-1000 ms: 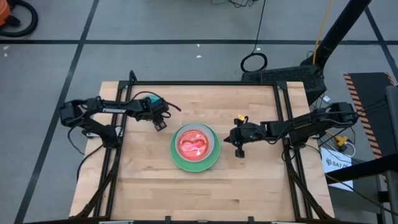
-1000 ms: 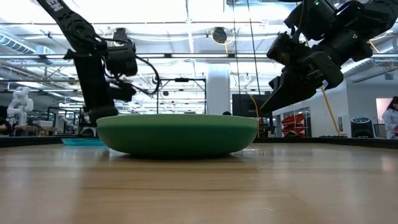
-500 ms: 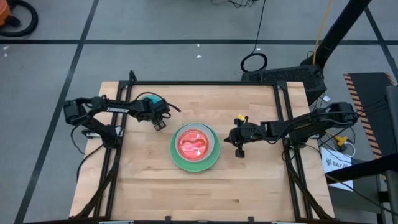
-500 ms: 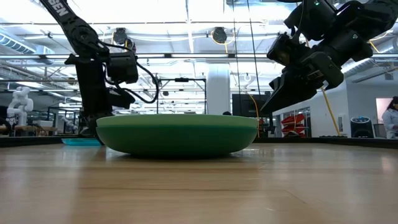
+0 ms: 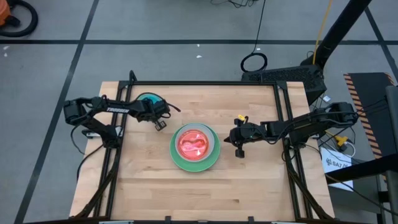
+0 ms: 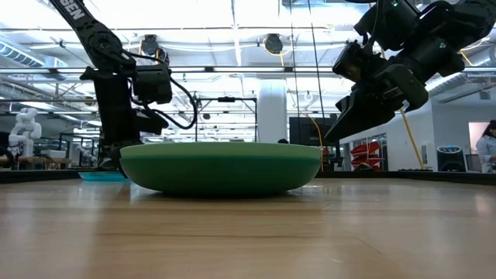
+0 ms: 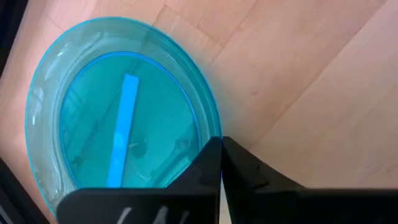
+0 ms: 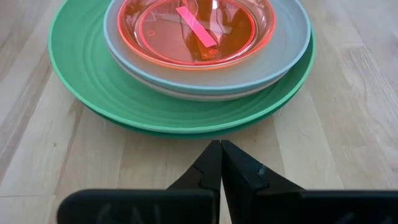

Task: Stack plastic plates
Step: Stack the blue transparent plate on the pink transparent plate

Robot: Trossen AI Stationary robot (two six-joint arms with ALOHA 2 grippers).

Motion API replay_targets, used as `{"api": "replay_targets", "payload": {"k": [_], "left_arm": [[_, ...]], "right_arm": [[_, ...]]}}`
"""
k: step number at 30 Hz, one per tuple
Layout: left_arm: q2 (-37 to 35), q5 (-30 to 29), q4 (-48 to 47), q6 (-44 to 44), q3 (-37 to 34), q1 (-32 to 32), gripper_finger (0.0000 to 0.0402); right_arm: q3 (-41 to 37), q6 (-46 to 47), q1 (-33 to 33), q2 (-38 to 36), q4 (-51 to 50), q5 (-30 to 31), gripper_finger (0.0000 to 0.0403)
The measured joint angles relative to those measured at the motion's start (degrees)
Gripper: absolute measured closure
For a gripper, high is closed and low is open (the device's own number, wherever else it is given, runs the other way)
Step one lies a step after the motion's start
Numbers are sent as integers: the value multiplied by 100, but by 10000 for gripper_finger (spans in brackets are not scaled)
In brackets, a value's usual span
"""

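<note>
A translucent blue plate (image 7: pixel 118 106) lies flat on the table at the far left (image 5: pixel 147 98). My left gripper (image 7: pixel 220 144) comes down on its rim, shut (image 5: pixel 154 111). Mid-table stands a stack (image 5: pixel 195 146): a light green plate (image 8: pixel 87 87) over a dark green one, a pale plate and a light blue plate (image 8: pixel 286 43) on those, and a small pink-red plate (image 8: pixel 193 28) on top. My right gripper (image 8: pixel 221 144) hovers shut just right of the stack (image 5: pixel 238 138), touching nothing. My left gripper is shut at the blue plate's rim (image 7: pixel 211 127), one finger over the plate's inside and one over the table outside. The fingers point down from above. The plate still rests flat on the table (image 6: pixel 101 176).
Bare wood lies in front of the stack and across the near half of the table (image 5: pixel 186 193). Black frame rails (image 5: pixel 286 124) run along the table's left and right sides. A person (image 6: pixel 487 151) stands far off in the room behind.
My left gripper has sunk a little toward the blue plate and shifted slightly toward the table's left edge. The stack and my right gripper have kept still.
</note>
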Motion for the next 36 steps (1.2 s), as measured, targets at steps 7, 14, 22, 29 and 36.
{"api": "replay_targets", "payload": {"k": [7,14,22,29,36], "left_arm": [[0,-13,-15,-122,0,-188,396],[-2,2,-579,-213,262,-460,397],[-50,-16,-1005,-52,921,-726,398],[-48,-15,-1435,255,1705,-1116,398],[-50,202,-1970,755,3124,-1963,398]], "right_arm": [[0,1,0,0,0,0,397],[0,3,0,0,2,0,397],[0,3,-1,0,2,0,397],[-2,47,-1,0,-22,0,397],[-2,7,0,0,-20,22,397]]}}
